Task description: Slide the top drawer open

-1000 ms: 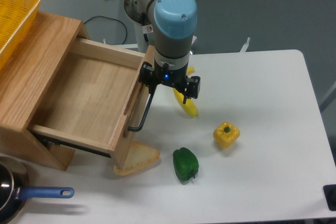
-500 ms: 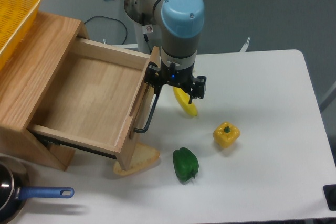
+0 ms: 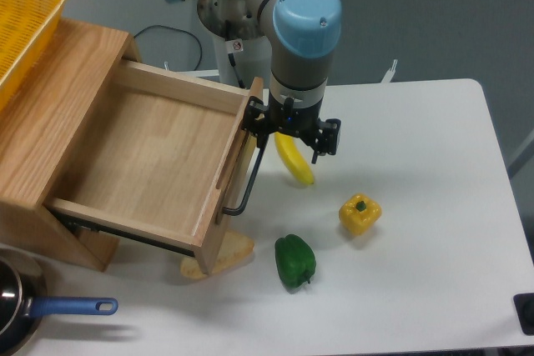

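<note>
1. Now the top drawer stands far out of its oak cabinet, plain interior bare, its front panel just left of the fingers.
2. Those fingers sit at the upper end of the black bar handle; they stand wide open, so they do not clamp the bar but only bear against it.
3. To do this step well, I judge the pull should run straight along the drawer's slide line, level, with no sideways drag. Pulling at the bar's end rather than its middle could rack the drawer.
4. Just right of the fingers lies a banana; below and right sit a yellow pepper and green pepper. A slice of bread lies under the drawer front, below the fingers. Further travel should mind the banana.
5. Compared with a second ago, the drawer front and arm have moved rightward, and more of the bread is covered.
</note>
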`<act>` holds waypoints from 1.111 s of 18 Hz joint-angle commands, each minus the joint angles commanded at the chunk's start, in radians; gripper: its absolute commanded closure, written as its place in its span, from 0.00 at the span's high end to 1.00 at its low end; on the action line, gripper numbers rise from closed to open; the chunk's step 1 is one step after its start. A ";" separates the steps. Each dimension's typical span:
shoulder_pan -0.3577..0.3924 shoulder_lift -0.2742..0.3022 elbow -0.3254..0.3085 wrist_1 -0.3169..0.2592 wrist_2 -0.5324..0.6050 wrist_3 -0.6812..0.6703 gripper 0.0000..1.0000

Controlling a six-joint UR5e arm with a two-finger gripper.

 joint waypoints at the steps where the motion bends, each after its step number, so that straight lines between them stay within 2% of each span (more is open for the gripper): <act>1: 0.000 0.000 0.000 0.000 0.000 0.000 1.00; 14: 0.011 0.021 0.018 -0.011 -0.006 0.000 1.00; 20: 0.064 0.040 0.025 -0.005 -0.020 0.003 1.00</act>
